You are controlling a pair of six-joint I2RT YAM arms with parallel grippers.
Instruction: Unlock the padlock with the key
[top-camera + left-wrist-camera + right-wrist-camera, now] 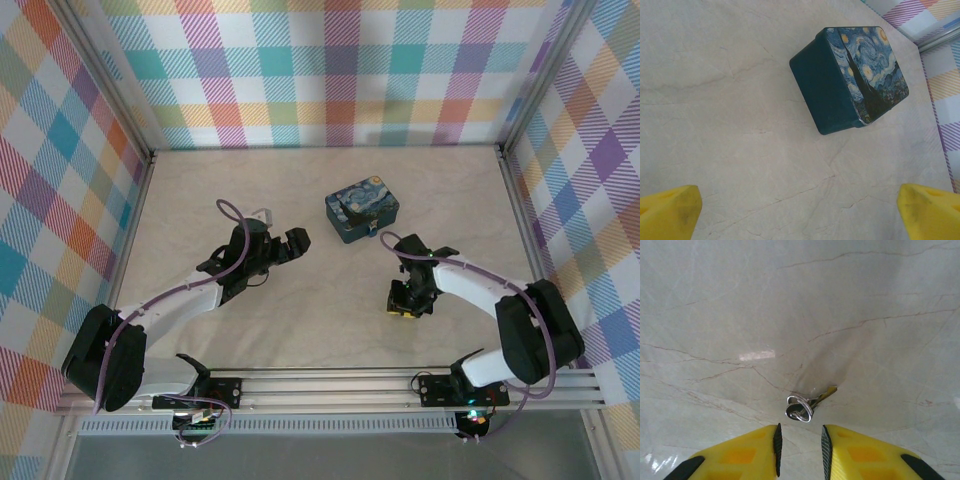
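A thin shiny key [823, 394] lies on the smooth, cracked-looking worktop [740, 300]. The right end effector [800, 432] is slightly apart; the left end effector [799, 200] is wide apart.

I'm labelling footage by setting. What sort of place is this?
Probably a lab test cell for robot recordings, not a home: a marble-look tabletop boxed in by checked-print walls on an aluminium frame, with the left arm and right arm bolted to a rail at its near edge.
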